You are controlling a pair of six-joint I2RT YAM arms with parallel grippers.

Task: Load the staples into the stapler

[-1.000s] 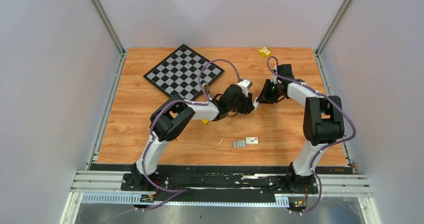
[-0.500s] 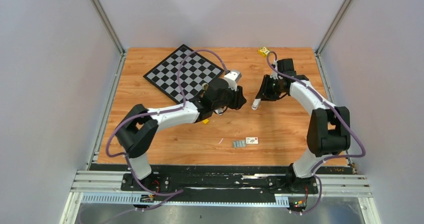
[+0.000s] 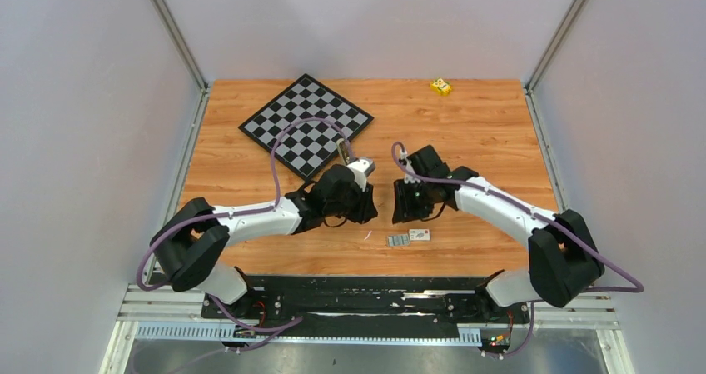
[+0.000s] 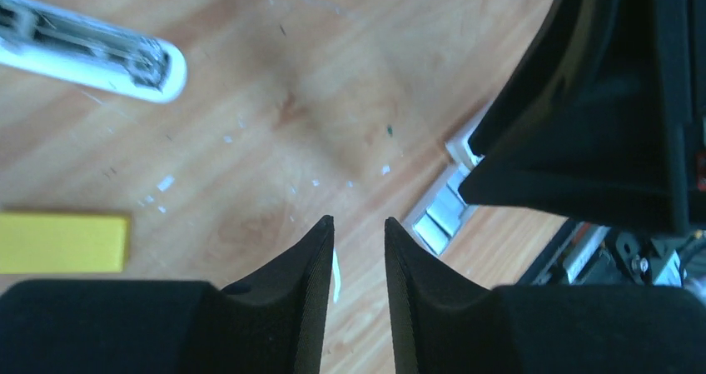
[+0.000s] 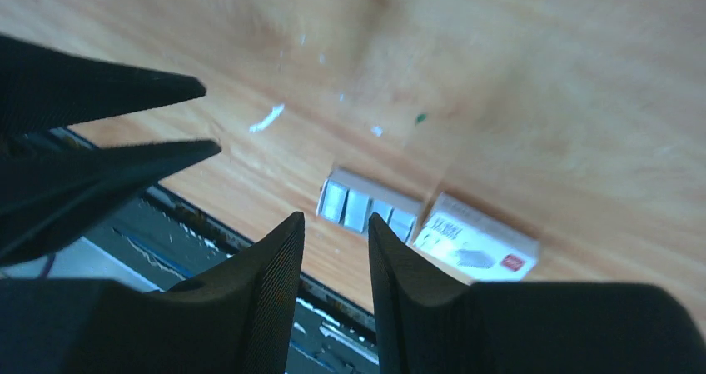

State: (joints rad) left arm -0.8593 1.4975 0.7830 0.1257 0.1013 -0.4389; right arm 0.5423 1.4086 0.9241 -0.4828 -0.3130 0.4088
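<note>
Both black two-finger grippers are empty. The left gripper (image 4: 358,221) and the right gripper (image 5: 335,216) each show only a narrow gap between ridged jaws, with nothing in it. Loading hasn't started, I'd say. The short silvery-grey strips of staples (image 5: 366,210) lie by the near edge of the wooden desk (image 3: 499,124), just beside a small white labelled box (image 5: 476,245). The small white-and-grey stapler (image 3: 342,150) rests mid-desk, well apart. A second ago both arms worked over the middle. Now they have swung back towards the near edge, while staples and stapler haven't shifted.
</note>
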